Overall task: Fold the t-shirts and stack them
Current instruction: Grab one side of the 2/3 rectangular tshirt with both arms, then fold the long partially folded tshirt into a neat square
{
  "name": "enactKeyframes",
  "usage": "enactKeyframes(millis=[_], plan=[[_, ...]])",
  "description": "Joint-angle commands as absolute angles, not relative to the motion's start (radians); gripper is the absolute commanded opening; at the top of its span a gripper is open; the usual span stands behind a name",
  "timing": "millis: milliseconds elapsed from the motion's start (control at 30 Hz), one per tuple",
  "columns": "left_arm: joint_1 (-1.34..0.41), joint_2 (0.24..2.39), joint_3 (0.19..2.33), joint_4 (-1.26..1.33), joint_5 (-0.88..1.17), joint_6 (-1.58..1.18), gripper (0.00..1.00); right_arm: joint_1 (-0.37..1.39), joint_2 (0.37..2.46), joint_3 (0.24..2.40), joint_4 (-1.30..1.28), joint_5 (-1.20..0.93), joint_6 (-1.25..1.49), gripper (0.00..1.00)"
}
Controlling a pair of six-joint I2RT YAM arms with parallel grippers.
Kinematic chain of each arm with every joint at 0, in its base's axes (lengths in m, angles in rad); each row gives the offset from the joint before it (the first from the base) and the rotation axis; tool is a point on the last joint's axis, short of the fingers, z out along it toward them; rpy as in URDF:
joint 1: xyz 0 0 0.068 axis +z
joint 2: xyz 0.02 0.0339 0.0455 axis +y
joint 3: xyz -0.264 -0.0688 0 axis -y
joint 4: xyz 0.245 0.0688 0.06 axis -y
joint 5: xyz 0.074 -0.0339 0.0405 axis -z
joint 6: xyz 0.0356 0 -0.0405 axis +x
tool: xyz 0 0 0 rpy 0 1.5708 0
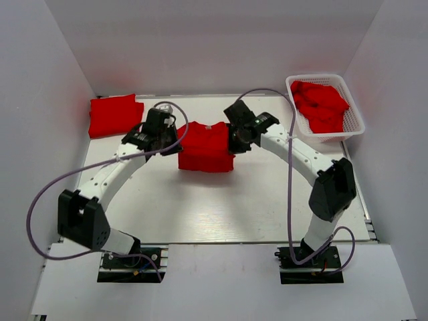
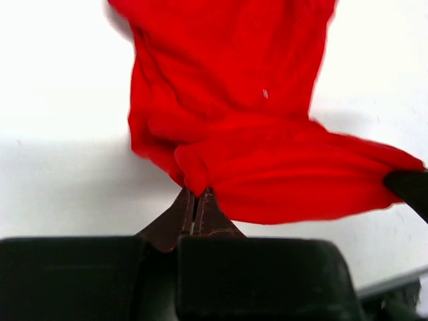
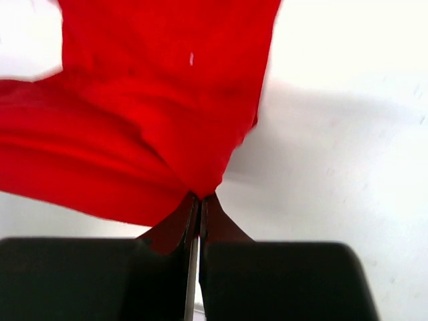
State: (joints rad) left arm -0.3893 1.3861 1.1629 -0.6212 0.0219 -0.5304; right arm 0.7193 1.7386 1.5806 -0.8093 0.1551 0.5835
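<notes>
Tightly pinched t-shirt [image 1: 206,150] spans left claw [image 2: 196,200] to right claw [image 3: 199,204].

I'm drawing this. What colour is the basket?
The basket is white; the top view shows it best.

I work in a robot lab booth: plain white walls [image 1: 214,47] box in a white worktop [image 1: 254,200], my left arm [image 1: 107,179] and right arm [image 1: 301,156] bolted at its near edge.

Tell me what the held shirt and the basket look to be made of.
The held shirt: soft matte red cloth, probably a cotton knit; it drapes and bunches where the left gripper and right gripper pinch it. The basket: white, likely moulded plastic; its rigid open-lattice walls hold their shape.
</notes>
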Motion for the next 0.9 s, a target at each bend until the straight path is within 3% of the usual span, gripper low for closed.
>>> enactKeyframes(millis=[0, 300, 767, 800, 867], plan=[[-0.380, 1.472, 1.297, -0.646, -0.093, -0.526, 0.00, 0.658, 1.822, 1.704, -0.867, 0.199, 0.517, 0.00], [-0.342, 1.756, 1.578, -0.696, -0.182, -0.508, 0.00, 0.551, 2.046, 2.014, -0.891, 0.075, 0.462, 0.00], [-0.281, 2.029, 1.755, -0.502, -0.129, -0.446, 0.00, 0.451, 2.220, 2.042, -0.569, -0.101, 0.419, 0.00], [-0.281, 2.045, 1.766, -0.491, -0.129, -0.433, 0.00, 0.446, 2.229, 2.036, -0.527, -0.116, 0.422, 0.04], [-0.281, 2.081, 1.788, -0.482, -0.117, -0.422, 0.03, 0.431, 2.250, 2.039, -0.487, -0.148, 0.433, 0.27]])
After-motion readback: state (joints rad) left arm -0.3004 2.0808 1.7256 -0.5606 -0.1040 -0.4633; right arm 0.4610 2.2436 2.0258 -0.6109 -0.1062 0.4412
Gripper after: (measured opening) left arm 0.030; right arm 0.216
